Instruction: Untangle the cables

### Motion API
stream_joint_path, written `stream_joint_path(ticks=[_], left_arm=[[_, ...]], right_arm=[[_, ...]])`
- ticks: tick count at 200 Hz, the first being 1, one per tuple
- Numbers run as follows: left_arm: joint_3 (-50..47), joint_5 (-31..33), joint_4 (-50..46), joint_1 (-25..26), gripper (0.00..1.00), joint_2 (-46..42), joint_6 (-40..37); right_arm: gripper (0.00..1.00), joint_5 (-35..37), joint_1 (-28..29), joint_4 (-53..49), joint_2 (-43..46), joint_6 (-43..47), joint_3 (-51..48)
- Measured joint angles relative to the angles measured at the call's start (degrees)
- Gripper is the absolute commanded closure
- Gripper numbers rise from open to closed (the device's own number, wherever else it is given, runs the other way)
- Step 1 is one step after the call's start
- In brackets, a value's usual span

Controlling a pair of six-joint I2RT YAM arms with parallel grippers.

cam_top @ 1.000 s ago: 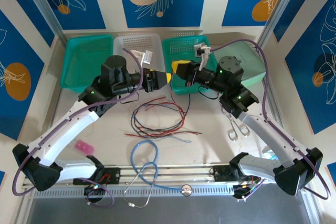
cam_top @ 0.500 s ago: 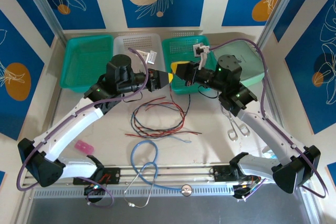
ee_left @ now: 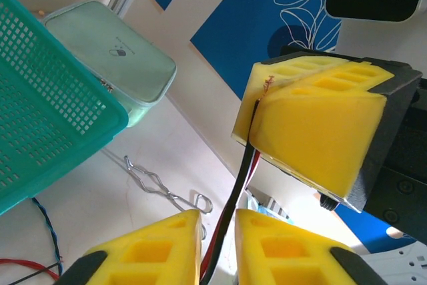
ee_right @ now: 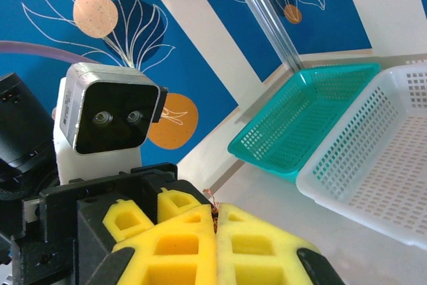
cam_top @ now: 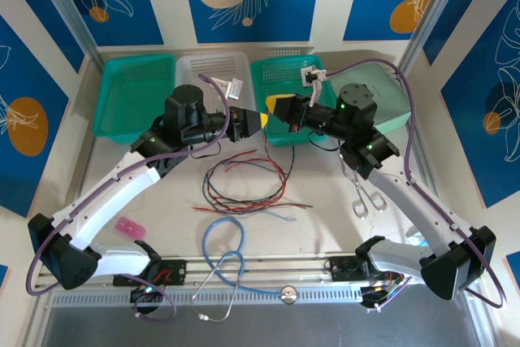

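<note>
Two grippers meet tip to tip above the table (cam_top: pixel 325 225), near the front of the right-hand teal basket (cam_top: pixel 286 62). The right gripper (cam_top: pixel 277 109) is clenched on the end of a black cable (ee_left: pixel 241 171), with bare copper strands (ee_right: pixel 212 198) poking from the seam of its yellow pads. The left gripper (cam_top: pixel 258 122) has its pads drawn close around that same cable; whether they pinch it, I cannot tell. Remaining cables (cam_top: pixel 244 180) lie in loose red, black and blue-grey curls on the table below.
</note>
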State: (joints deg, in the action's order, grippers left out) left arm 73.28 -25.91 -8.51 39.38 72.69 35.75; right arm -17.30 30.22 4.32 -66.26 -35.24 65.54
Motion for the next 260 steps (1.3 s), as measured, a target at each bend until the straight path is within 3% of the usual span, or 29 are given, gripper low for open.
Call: stream_joint_path(ticks=[59,81,93,113,123,228,242,260], left_arm=[[-0.17,0.00,0.39,0.00,1.00,0.26,0.07],[-0.35,0.02,0.48,0.00,1.00,0.24,-0.15],[-0.55,0.04,0.68,0.00,1.00,0.24,-0.20],[-0.90,0.57,0.70,-0.07,1.00,0.20,-0.17],[-1.11,0.85,0.68,-0.26,1.00,0.17,-0.17],[-1.27,0.92,0.66,-0.74,1.00,0.15,-0.02],[-1.27,0.90,0.63,-0.74,1.00,0.15,-0.04],[-1.27,0.90,0.63,-0.74,1.00,0.15,-0.04]], right_arm=[[1.00,-1.18,-0.22,0.85,-0.94,-0.68,0.00],[1.00,-1.18,-0.26,0.74,-0.98,-0.83,0.00],[0.89,-1.20,-0.26,0.55,-1.01,-0.90,0.00],[0.61,-2.05,-0.92,0.20,-1.05,-1.46,0.02],[0.56,-2.71,-1.40,-0.02,-1.05,-1.25,0.09],[0.55,-7.19,-3.39,-0.20,-1.84,-2.80,0.09],[0.59,-7.45,-2.95,-0.26,-2.47,-2.75,0.09],[0.70,-7.85,-2.51,-0.46,-3.37,-2.80,0.13]])
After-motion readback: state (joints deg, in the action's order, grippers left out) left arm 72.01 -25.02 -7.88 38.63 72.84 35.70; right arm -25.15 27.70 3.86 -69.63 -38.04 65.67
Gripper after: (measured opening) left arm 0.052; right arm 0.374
